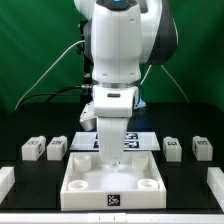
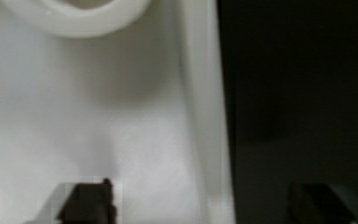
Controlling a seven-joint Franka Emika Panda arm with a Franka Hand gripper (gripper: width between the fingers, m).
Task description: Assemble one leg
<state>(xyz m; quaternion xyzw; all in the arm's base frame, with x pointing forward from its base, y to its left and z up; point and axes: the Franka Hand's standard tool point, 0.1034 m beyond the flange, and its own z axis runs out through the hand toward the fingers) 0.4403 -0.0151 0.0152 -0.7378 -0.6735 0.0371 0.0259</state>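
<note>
Poises gripper [image 1: 108,145] low at far rim of tray-like part [image 1: 110,190] | jaws apart astride rim wall [image 2: 197,120], nothing held, likely to grip and steady part | leaves leg [image 1: 57,148] lying on table [image 1: 20,190] beside part, exterior view's left, untouched | corner socket [image 2: 83,15] empty.

No legible text, number or brand. Coded black-and-white square tags stand on the large white plastic tray's front wall [image 1: 85,198] and on the small white rectangular plastic legs [image 1: 33,149].
</note>
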